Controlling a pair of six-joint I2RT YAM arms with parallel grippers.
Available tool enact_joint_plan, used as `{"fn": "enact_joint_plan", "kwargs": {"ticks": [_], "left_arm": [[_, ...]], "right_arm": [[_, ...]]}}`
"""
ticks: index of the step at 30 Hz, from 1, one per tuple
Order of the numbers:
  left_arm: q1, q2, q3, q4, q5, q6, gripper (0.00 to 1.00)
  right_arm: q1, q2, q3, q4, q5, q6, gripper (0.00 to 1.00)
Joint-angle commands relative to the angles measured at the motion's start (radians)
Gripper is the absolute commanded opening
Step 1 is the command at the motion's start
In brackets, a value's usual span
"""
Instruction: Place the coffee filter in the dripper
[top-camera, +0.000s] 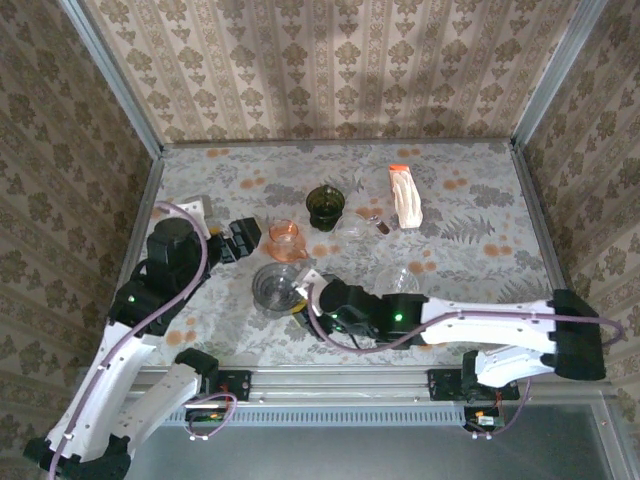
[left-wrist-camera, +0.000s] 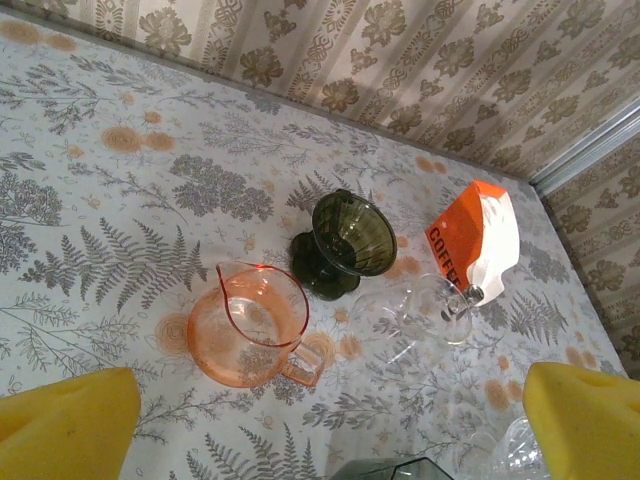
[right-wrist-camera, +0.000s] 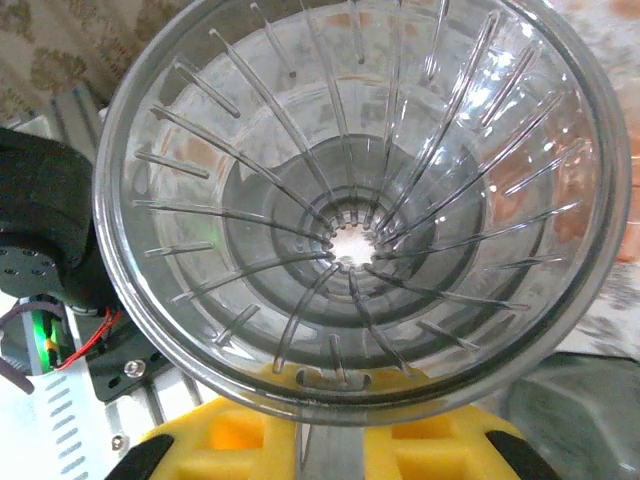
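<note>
**Dripper gripped; filter not yet placed**

The right tool (right-wrist-camera: 335, 440) is closed down on the near rim of the clear dripper (right-wrist-camera: 350, 200). The dripper sits directly ahead of it, empty, with its ribs and drain hole bare. The left tool (top-camera: 243, 237) stands fully spread, holding nothing. No loose filter is identifiable. An orange-and-white packet (left-wrist-camera: 470, 240) lies on the tabletop (left-wrist-camera: 120, 200) well beyond the left tool, to its right. Judgement: placing the filter is wholly outstanding.

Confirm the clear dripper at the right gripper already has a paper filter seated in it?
No. The clear dripper at the right gripper is empty: the right wrist view shows bare ribs running down to its open centre hole, with no filter in it.
</note>
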Motion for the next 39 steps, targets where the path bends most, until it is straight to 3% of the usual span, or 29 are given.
{"fn": "enact_joint_plan", "kwargs": {"ticks": [1, 6, 11, 39], "left_arm": [[0.034, -0.006, 0.011, 0.034, 0.017, 0.01, 1.0], [0.04, -0.001, -0.057, 0.084, 0.073, -0.012, 1.0], [0.042, 0.022, -0.115, 0.119, 0.113, -0.038, 1.0], [0.043, 0.052, -0.173, 0.168, 0.154, -0.068, 1.0]], "right_arm": [[-0.044, -0.106, -0.019, -0.171, 0.1, 0.018, 0.16], [-0.152, -0.195, 0.004, -0.344, 0.055, 0.049, 0.15], [-0.192, -0.176, 0.022, -0.387, 0.003, 0.056, 0.14], [-0.166, -0.064, -0.003, -0.315, -0.004, 0.047, 0.13]]}}
